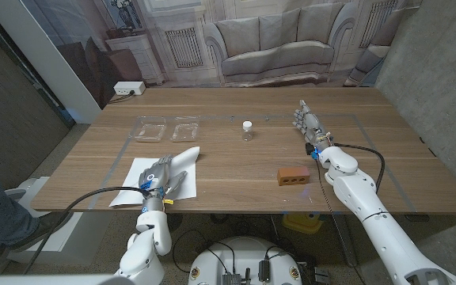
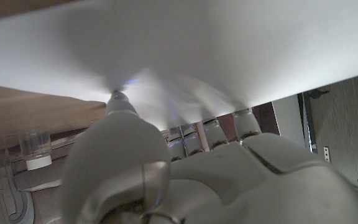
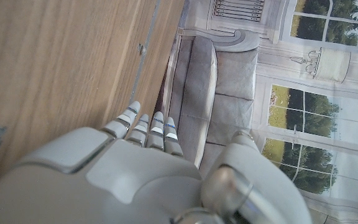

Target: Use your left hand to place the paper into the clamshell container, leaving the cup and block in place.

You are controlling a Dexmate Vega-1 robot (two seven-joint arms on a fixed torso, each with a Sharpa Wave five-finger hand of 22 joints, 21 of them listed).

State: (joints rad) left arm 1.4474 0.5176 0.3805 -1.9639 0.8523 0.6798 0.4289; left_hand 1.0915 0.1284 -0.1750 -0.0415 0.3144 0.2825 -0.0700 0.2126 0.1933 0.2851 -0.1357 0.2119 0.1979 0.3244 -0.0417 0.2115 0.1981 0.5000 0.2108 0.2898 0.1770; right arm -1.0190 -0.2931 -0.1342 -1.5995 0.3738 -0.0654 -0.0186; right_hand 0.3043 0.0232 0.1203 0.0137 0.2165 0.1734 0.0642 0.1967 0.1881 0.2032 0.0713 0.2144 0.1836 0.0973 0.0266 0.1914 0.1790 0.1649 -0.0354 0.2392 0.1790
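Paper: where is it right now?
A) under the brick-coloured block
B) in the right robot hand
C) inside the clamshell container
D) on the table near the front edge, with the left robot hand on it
D: the paper lies on the table in front of the open clamshell container, with the left robot hand on it.

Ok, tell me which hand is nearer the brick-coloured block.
Right. The right hand stands beyond the block, slightly to its right. The left hand is well off to its left, on the paper.
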